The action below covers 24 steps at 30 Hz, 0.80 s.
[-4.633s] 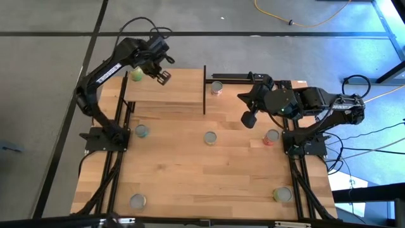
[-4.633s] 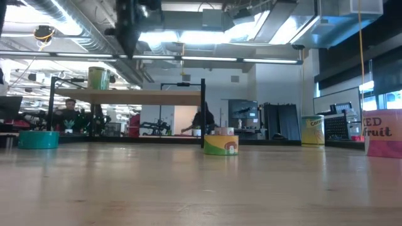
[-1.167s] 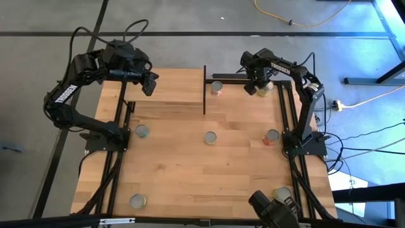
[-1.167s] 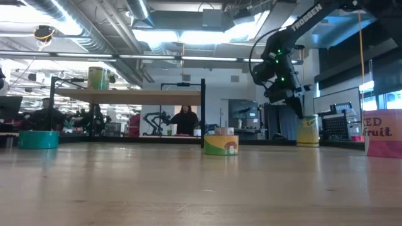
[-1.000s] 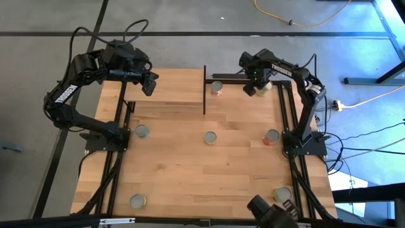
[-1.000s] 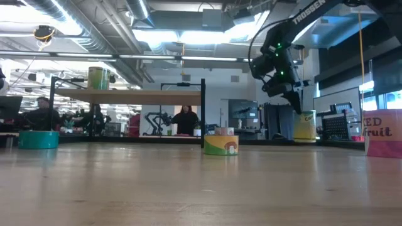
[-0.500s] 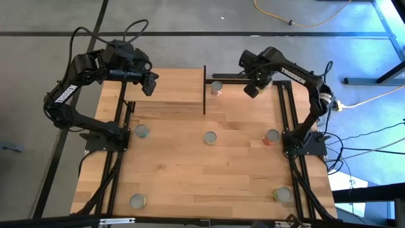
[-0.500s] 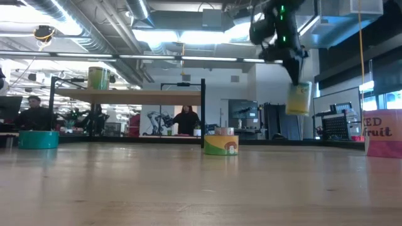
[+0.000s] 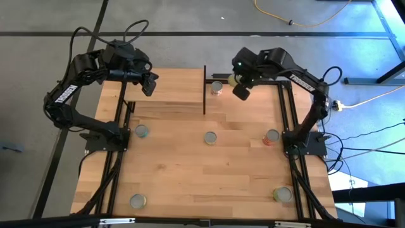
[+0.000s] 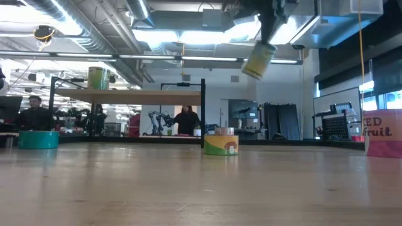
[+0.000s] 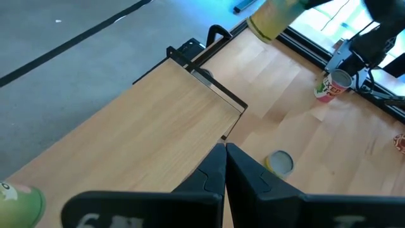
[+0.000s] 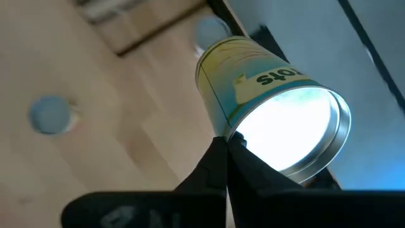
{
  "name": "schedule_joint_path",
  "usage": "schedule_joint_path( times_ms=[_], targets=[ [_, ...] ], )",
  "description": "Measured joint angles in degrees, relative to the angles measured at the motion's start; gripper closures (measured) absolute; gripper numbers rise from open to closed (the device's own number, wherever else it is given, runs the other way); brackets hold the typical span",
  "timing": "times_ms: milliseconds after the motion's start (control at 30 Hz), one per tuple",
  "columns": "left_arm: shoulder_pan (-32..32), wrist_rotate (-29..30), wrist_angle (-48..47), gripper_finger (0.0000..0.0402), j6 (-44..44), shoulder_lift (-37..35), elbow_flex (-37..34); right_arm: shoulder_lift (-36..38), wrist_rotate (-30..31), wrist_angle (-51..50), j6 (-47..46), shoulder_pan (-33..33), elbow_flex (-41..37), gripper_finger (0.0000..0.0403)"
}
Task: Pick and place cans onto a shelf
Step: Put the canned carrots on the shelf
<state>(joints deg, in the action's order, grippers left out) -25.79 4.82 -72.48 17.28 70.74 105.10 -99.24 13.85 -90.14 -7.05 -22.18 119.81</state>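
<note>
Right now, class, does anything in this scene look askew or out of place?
Yes: the yellow can held in the right tool hangs tilted in the air, high above the table, while the green can on the shelf stands upright.

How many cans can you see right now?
8: six cans on the tabletop, a green can on the shelf, a yellow can in the right tool; more may be hidden.

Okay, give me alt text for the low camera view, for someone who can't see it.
A yellow can hangs tilted in the air near the top of the picture, held from above by the right gripper. Left of it, the raised wooden shelf carries one green can at its far left end, and more cans stand on the table below, with a workshop behind.
</note>
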Motion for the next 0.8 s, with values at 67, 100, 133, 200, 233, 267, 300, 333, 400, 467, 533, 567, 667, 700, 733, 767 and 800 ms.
schedule_joint_path(
  times_ms=[67,100,133,200,233,267,300,333,400,467,533,567,667,700,733,767,800],
  targets=[
    [0.0,0.0,0.0,0.0401,0.0,0.0,0.0,-0.6,0.0,0.0,-0.2,2.2,2.2,0.0403],
    [0.0,0.0,-0.1,0.0401,0.0,0.0,0.0,-1.0,0.0,0.1,-0.2,3.4,3.2,0.0403],
    [0.0,0.0,-0.1,0.0401,-0.2,0.0,0.0,-1.6,0.0,0.0,-0.2,4.4,4.3,0.0403],
    [0.0,0.0,-0.1,0.0401,-1.8,0.0,0.0,-2.6,0.3,0.4,-0.1,6.5,6.0,0.0403],
    [0.0,0.0,-0.1,0.0401,-2.8,0.0,0.0,-3.1,0.9,0.5,0.1,7.5,6.7,0.0403],
    [0.0,0.0,-0.1,0.0401,-3.8,0.0,0.0,-3.5,1.6,0.6,0.1,8.4,7.4,0.0403],
    [0.0,0.0,-0.1,0.0401,-4.2,0.1,0.0,-3.8,2.0,0.8,0.6,9.1,7.9,0.0403],
    [0.0,0.0,-0.2,0.0401,-4.3,0.2,0.0,-4.2,1.9,1.0,1.8,9.7,8.3,0.0403],
    [0.0,0.0,-0.2,0.0401,-4.4,0.2,0.0,-4.7,2.0,1.9,4.2,10.9,8.4,0.0403],
    [0.0,0.0,-0.2,0.0401,-4.8,0.2,0.0,-5.3,1.9,3.4,6.6,11.9,8.4,0.0403],
    [0.0,0.0,-0.2,0.0401,-6.4,0.2,0.0,-5.8,1.7,4.0,9.9,12.9,8.5,0.0403],
    [0.0,0.0,-0.2,0.0401,-7.5,0.2,0.0,-6.0,1.7,4.3,11.7,13.4,8.4,0.0403],
    [0.0,-0.3,-0.2,0.0401,-12.4,0.2,0.0,-6.5,0.5,4.8,17.5,14.6,8.4,0.0403],
    [0.0,-0.8,-0.2,0.0401,-14.8,0.2,0.0,-6.6,0.0,5.6,19.3,15.1,8.4,0.0403],
    [0.0,-1.9,-0.3,0.0401,-17.6,0.2,0.0,-6.7,-0.5,6.4,20.9,15.4,8.4,0.0403],
    [0.0,-3.2,-0.3,0.0401,-20.5,0.2,0.0,-6.8,-0.5,6.8,22.4,15.8,8.4,0.0403],
    [0.0,-4.3,-0.3,0.0401,-23.0,0.2,0.0,-6.8,-0.5,7.1,23.9,16.3,8.4,0.0403]
  ],
)
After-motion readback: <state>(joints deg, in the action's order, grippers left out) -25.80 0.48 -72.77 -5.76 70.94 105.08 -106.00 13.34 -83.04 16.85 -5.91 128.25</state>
